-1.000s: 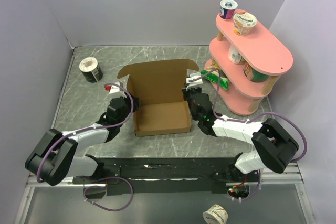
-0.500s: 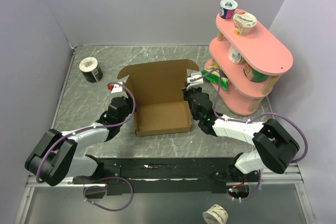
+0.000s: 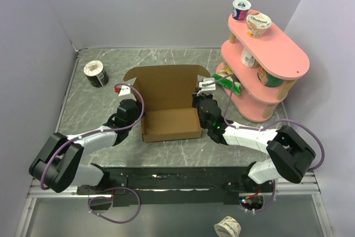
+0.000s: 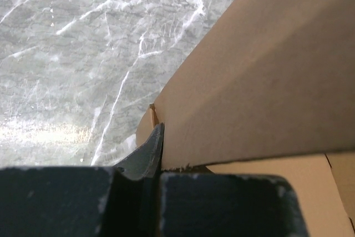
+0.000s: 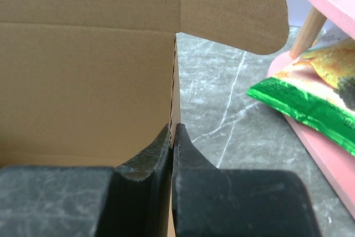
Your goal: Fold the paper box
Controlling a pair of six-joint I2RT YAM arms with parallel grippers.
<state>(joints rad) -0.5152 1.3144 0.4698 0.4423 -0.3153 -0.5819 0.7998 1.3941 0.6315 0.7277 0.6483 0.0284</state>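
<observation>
The paper box (image 3: 169,123) is a shallow brown cardboard tray in the middle of the table, its lid (image 3: 166,84) standing up at the back with rounded ear flaps. My left gripper (image 3: 135,114) is shut on the box's left wall; in the left wrist view (image 4: 158,156) one dark finger (image 4: 147,154) lies against the cardboard (image 4: 249,81). My right gripper (image 3: 198,104) is shut on the box's right wall; in the right wrist view (image 5: 173,137) both fingers pinch the wall's edge (image 5: 173,81).
A pink three-tier shelf (image 3: 266,65) with yogurt cups and cans stands at the right, a green snack bag (image 3: 229,84) on its lowest tier beside the box. A dark can (image 3: 95,73) stands at the back left. Grey walls enclose the table.
My left gripper has closed on the box's left wall. The lid stands about as before. The right gripper has hardly moved.
</observation>
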